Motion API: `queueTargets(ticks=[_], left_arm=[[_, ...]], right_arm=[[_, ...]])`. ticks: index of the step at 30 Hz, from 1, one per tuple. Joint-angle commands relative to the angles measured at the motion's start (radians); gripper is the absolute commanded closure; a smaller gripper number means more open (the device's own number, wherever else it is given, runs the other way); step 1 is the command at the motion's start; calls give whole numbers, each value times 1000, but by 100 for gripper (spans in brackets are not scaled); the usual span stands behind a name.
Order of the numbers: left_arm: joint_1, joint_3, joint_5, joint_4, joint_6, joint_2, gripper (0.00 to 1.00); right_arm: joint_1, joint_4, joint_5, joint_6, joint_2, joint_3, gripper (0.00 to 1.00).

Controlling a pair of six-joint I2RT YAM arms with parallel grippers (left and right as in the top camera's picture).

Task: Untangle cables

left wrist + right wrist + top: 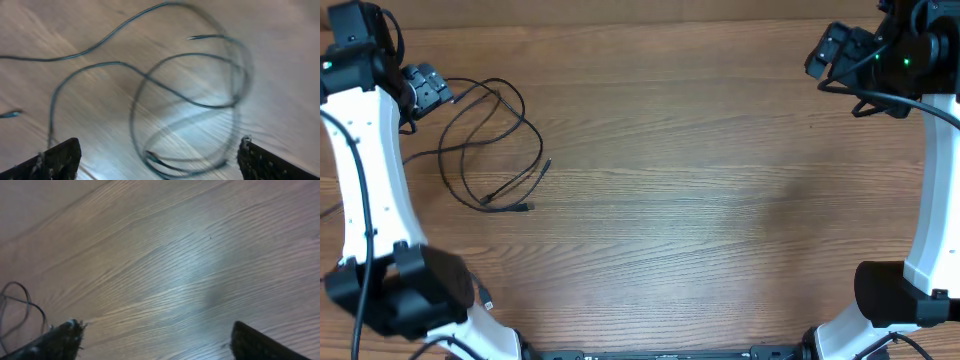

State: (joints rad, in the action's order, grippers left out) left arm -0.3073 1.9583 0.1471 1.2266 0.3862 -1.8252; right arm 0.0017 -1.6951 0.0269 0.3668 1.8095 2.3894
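Observation:
Thin black cables [490,140] lie in loose overlapping loops on the wooden table at the far left, with plug ends near the loop's front. My left gripper [428,88] hovers at the cables' upper left edge, open and empty. In the left wrist view the loops [190,100] lie blurred ahead of the open jaws [157,160], with nothing between the fingers. My right gripper [830,50] is open and empty at the far right back of the table, far from the cables. The right wrist view shows bare wood between its jaws [155,340] and a bit of cable [20,305] at the left edge.
The wooden table [700,200] spans the view. Both white arm bases [410,290] stand at the front corners, the right one [900,290] opposite. Thicker black arm wires hang along the left arm.

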Motion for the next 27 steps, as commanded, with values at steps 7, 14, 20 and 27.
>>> queueTargets(ticks=[7, 14, 20, 27], left_arm=[[8, 10, -229, 44, 11, 398, 0], [8, 10, -229, 92, 10, 482, 0], [8, 10, -225, 109, 10, 468, 0], [8, 10, -225, 109, 10, 449, 1]], right_arm=[[3, 1, 146, -63, -77, 0, 19], [3, 1, 146, -89, -277, 0, 0], [3, 2, 52, -87, -443, 0, 0], [3, 2, 64, -80, -549, 0, 0]])
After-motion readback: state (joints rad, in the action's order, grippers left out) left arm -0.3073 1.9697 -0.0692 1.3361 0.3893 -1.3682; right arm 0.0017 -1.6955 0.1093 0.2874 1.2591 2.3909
